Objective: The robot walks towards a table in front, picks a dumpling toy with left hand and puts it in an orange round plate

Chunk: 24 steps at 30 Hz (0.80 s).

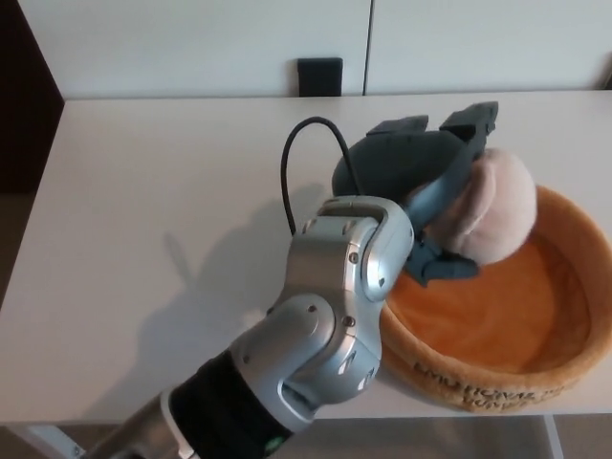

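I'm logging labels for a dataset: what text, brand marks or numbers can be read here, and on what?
Orange plate, outer front wall: dark lettering, seen upside down and too blurred to read.
Left hand, dumpling toy, table: no text visible.

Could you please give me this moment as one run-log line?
left hand: shut on dumpling toy | toy: over orange plate's far-left rim, unreleased | right hand: not in view

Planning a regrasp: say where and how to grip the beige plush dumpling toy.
Grip the round beige plush dumpling toy across its bulging middle, coming from the left as the left hand does now; the soft body gives, and the orange plush round plate rim blocks the right.
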Available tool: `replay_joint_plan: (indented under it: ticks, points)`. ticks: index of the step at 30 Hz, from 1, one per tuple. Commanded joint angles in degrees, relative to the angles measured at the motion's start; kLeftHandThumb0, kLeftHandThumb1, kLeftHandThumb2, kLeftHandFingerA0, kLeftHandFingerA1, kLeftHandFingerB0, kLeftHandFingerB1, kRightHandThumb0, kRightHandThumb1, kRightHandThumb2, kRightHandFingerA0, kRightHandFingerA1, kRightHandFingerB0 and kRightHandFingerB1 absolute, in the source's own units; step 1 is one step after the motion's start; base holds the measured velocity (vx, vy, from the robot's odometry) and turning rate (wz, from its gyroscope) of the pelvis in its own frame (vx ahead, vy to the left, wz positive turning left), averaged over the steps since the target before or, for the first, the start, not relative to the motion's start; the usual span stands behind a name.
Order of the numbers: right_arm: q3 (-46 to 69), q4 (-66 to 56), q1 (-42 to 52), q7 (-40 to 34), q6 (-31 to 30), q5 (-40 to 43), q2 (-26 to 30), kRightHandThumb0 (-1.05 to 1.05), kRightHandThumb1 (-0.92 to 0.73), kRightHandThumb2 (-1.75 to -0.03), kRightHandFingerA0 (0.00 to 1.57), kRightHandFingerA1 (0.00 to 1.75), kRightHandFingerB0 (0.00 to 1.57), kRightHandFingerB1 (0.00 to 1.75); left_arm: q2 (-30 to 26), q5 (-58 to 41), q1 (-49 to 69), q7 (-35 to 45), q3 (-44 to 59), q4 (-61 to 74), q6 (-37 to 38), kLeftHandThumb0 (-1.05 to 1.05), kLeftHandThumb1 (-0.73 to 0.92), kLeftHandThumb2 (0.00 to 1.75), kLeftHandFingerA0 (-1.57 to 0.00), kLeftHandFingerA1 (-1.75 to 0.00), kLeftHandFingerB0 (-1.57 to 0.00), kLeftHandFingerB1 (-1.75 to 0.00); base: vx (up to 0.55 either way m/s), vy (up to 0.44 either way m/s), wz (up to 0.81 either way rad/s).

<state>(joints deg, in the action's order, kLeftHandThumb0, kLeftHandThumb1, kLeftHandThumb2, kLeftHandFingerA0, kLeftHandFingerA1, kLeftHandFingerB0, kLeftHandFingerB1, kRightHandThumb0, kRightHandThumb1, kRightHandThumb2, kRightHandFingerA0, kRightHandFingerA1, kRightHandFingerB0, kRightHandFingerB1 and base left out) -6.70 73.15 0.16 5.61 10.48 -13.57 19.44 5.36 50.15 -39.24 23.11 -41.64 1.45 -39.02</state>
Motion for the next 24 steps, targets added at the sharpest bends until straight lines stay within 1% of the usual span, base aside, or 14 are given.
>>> replay_joint_plan:
  ticks: [1,2,4,5,6,8,9,11,12,13,16,20,21,24]
  points:
    - [-0.46,0.28,-0.17,-1.14,0.65,-0.84,0.49,-0.35,-0.60,-0.66,0.57,1.20,0.27,0.34,-2.13,1.53,-3.69,3.23,-0.78,-1.18,1.27,-0.12,0.49,0.54,0.00,0.00,0.00,0.00,0.00,0.000,0.00]
    - [-0.65,-0.04,-0.39,-1.07,0.79,-0.99,0.62,-0.35,-0.58,-0.65,0.65,1.35,0.26,0.34,-3.49,1.09,-6.17,6.82,-1.48,-2.21,2.08,-0.53,0.32,0.64,0.00,0.00,0.00,-0.04,0.00,0.000,0.00]
    - [-0.75,-0.14,-0.49,-1.05,0.87,-1.05,0.67,-0.35,-0.58,-0.65,0.65,1.35,0.26,0.34,-4.21,0.68,-7.47,8.44,-1.94,-2.69,2.27,-0.53,0.32,0.64,0.00,0.00,0.00,-0.04,0.00,0.000,0.00]
    - [-0.89,-0.43,-1.29,-0.59,0.41,-1.16,0.88,-0.29,-0.59,-0.58,0.62,1.24,0.28,0.31,-5.70,-1.00,-8.74,10.87,-1.94,-2.97,4.26,-0.60,0.34,0.54,0.00,0.00,0.00,-0.02,0.00,0.000,0.00]
    - [-0.77,-0.41,-1.60,-0.14,0.45,-0.97,0.96,-0.35,-0.55,-0.67,0.71,1.09,0.25,0.36,-6.12,-1.48,-9.12,11.52,-1.99,-2.91,4.58,-0.64,0.36,0.52,0.00,0.00,0.00,-0.03,0.00,0.000,0.00]
    - [-0.73,-0.37,-1.71,0.03,0.49,-0.87,0.98,-0.35,-0.55,-0.67,0.71,1.09,0.25,0.36,-6.33,-1.72,-9.33,11.81,-2.04,-2.88,4.66,-0.64,0.36,0.52,0.00,0.00,0.00,-0.03,0.00,0.000,0.00]
    - [-0.62,-0.48,-1.99,0.22,0.30,-0.70,0.92,-0.30,-0.54,-0.64,0.71,1.18,0.24,0.34,-6.82,-2.28,-9.75,13.11,-2.08,-2.42,5.09,-0.81,0.39,0.57,0.00,0.00,0.00,-0.01,0.00,0.000,0.00]
    - [-0.29,-0.66,-2.44,0.60,-0.07,-0.30,0.79,-0.29,-0.54,-0.63,0.69,1.22,0.24,0.34,-7.55,-3.08,-10.49,15.48,-2.20,-1.68,5.65,-0.87,0.40,0.61,0.00,0.00,0.00,0.00,0.00,0.000,0.00]
    - [-0.09,-0.68,-2.49,0.76,-0.22,-0.10,0.76,-0.29,-0.54,-0.63,0.69,1.22,0.24,0.34,-7.63,-3.13,-10.76,16.25,-2.34,-1.57,5.54,-0.87,0.40,0.61,0.00,0.00,0.00,0.00,0.00,0.000,0.00]
    - [-0.06,-0.96,-2.67,0.94,-0.31,-0.05,0.74,-0.28,-0.52,-0.63,0.73,1.12,0.25,0.34,-7.51,-4.24,-10.88,17.13,-1.74,-1.57,5.49,-0.99,0.41,0.68,0.00,0.00,0.00,0.00,0.00,0.000,0.00]
    - [0.19,-1.10,-2.77,1.48,-0.15,0.15,0.78,-0.28,-0.52,-0.61,0.67,1.23,0.25,0.33,-7.27,-5.14,-10.73,17.54,-1.07,-1.42,5.51,-1.03,0.41,0.69,0.00,0.00,0.00,0.00,0.00,0.000,0.00]
    - [0.34,-1.15,-2.79,1.64,-0.15,0.06,0.79,-0.28,-0.52,-0.61,0.67,1.23,0.25,0.33,-7.26,-5.10,-10.68,17.86,-0.85,-1.36,5.73,-1.03,0.41,0.69,0.00,0.00,0.00,0.00,0.00,0.000,0.00]
    - [0.69,-1.15,-3.01,2.18,0.00,0.43,0.79,-0.27,-0.51,-0.59,0.61,1.30,0.26,0.32,-7.38,-5.74,-10.51,18.09,-0.39,-1.05,6.11,-1.03,0.54,0.58,0.00,0.00,0.00,0.00,0.00,0.000,0.00]
    - [0.93,-1.08,-3.33,2.33,-0.09,0.44,0.55,-0.26,-0.51,-0.59,0.63,1.23,0.26,0.32,-7.73,-5.92,-10.27,18.52,-0.01,-0.57,6.41,-1.04,0.55,0.58,0.00,0.00,0.00,0.00,0.00,0.000,0.00]
